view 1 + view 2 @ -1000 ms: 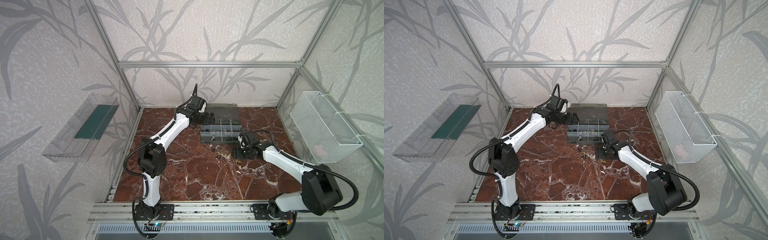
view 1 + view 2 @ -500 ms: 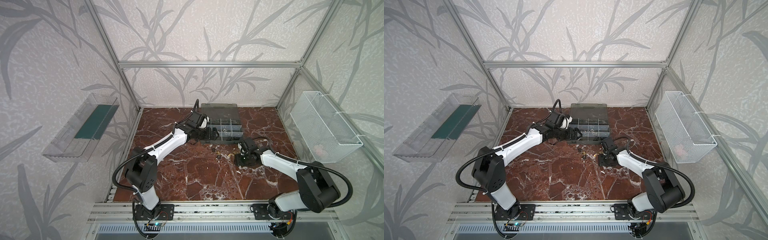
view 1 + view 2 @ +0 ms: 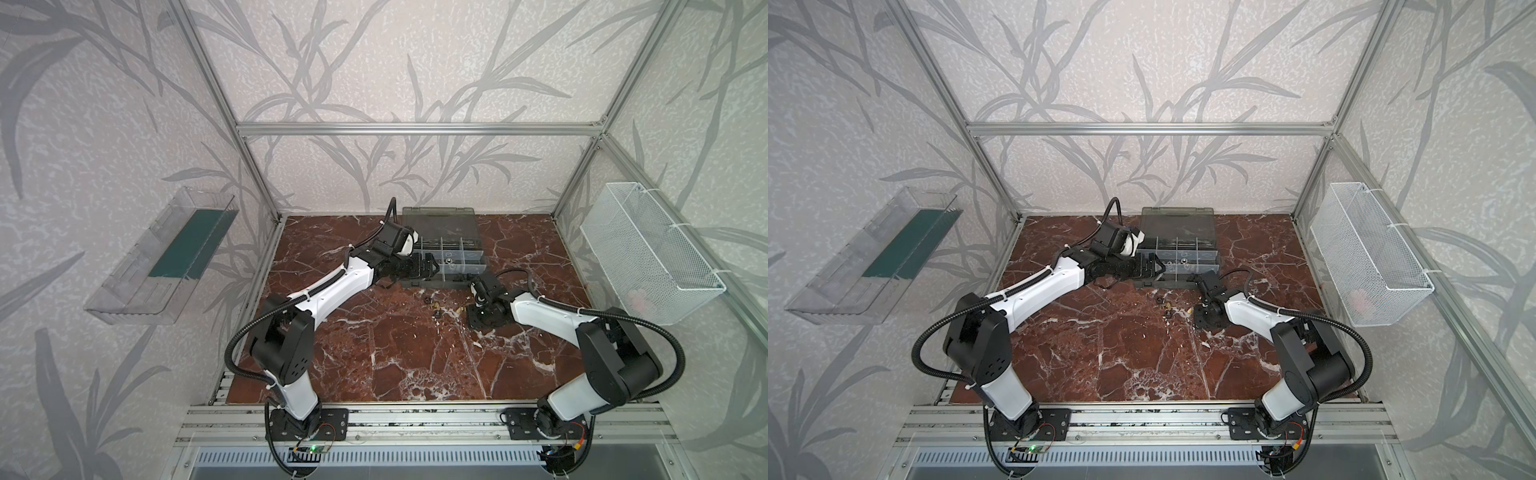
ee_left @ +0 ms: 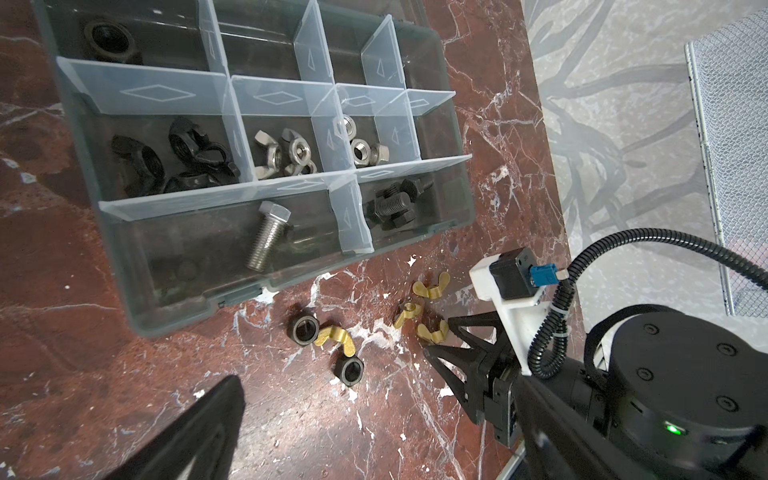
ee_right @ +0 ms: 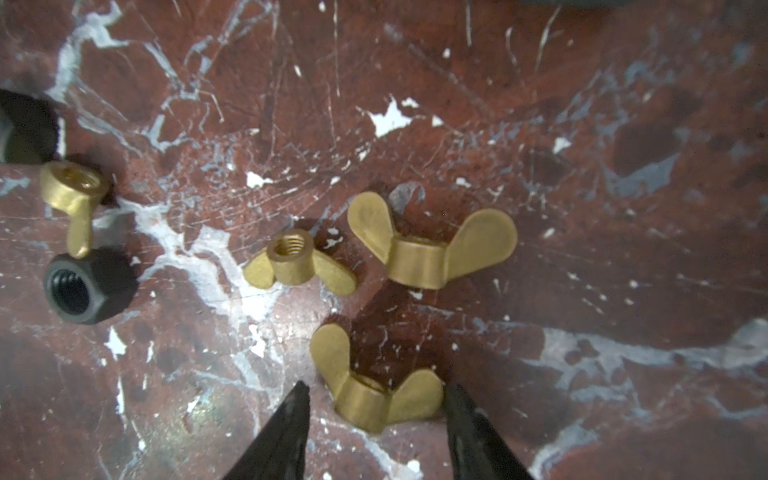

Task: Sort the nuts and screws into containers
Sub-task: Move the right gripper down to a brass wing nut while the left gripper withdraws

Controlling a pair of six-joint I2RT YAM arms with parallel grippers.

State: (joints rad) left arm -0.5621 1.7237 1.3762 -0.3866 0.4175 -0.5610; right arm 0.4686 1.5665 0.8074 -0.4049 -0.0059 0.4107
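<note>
- The small brass-yellow wing nut [image 5: 370,399] lies on the red marble table [image 5: 582,124]; squeezed on its wings, it may pop away.
- The right pincer [image 5: 377,395] is half open around it, not gripping yet.
- More brass wing nuts [image 5: 432,249] sit just beyond; a bump may scatter them.
- Farthest, the left pincer [image 3: 430,266] is wide open, empty, by the dark grey plastic case [image 3: 440,285].

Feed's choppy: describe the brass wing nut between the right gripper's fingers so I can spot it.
Find the grey organiser case; four brass wing nuts lie on the marble before its front wall. Yours is the wing nut closest to the right gripper, clear of the black hex nuts. Only it has a black finger on each side.
</note>
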